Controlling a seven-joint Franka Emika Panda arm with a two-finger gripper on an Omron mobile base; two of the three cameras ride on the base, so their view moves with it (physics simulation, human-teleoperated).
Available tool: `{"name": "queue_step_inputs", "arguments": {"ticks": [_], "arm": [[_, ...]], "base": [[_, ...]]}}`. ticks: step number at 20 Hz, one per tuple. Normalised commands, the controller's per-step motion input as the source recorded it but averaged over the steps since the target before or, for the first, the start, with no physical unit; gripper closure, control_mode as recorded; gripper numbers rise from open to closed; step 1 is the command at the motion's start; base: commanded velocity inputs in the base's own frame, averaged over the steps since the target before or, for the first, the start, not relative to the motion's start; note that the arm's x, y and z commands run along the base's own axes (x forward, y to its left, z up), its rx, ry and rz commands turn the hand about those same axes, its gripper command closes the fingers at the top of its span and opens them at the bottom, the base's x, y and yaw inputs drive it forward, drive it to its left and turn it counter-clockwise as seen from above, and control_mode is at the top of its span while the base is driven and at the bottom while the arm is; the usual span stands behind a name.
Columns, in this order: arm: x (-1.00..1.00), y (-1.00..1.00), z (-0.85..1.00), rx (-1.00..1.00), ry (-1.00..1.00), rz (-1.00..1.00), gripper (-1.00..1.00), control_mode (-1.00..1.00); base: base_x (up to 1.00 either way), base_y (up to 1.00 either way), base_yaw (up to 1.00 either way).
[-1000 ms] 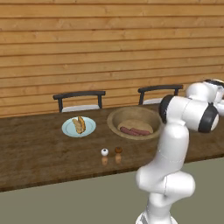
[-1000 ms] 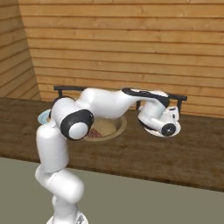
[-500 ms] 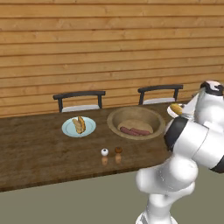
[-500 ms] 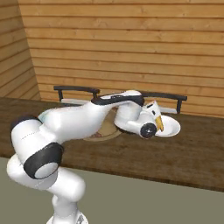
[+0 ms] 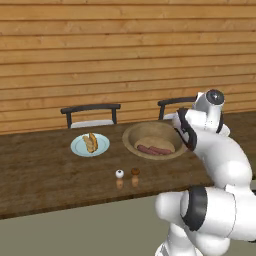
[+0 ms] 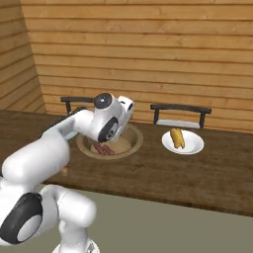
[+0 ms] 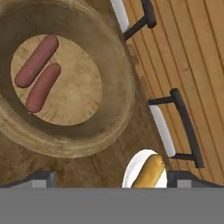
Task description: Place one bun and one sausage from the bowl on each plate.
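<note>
**Two sausages left in bowl; jaws spread and empty**

I found the gripper spread wide, holding nothing. The bowl, upper left of the hand view, held two sausages side by side. I judged them light, soft and slippery; grip one across its middle. A plate at bottom centre held a bun

Two sausages in bowl; bun on plate

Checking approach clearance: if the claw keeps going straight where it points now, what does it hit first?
Probably the bowl: the hand view looks down on its near rim and inner wall, with two sausages off to one side. Depth is unclear; it may reach the table beside the rim.
</note>
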Motion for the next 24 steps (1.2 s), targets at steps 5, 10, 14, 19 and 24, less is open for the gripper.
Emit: {"name": "queue_step_inputs", "arguments": {"ticks": [5, 10, 14, 19, 24], "arm": [[0.26, 0.70, 0.00, -0.45, 0.55, -0.06, -1.00, -1.00], [-0.06, 0.48, 0.00, 0.05, 0.13, -0.26, -1.00, -1.00], [-0.03, 0.51, -0.10, 0.16, 0.10, -0.39, -1.00, -1.00], [0.00, 0.58, -0.34, 0.21, 0.03, -0.36, -1.00, -1.00], [0.01, 0.03, -0.83, 0.27, -0.04, -0.07, -1.00, -1.00]], "base": [[0.00, 0.00, 0.00], [0.00, 0.00, 0.00], [0.00, 0.00, 0.00], [0.00, 0.00, 0.00], [0.00, 0.00, 0.00]]}}
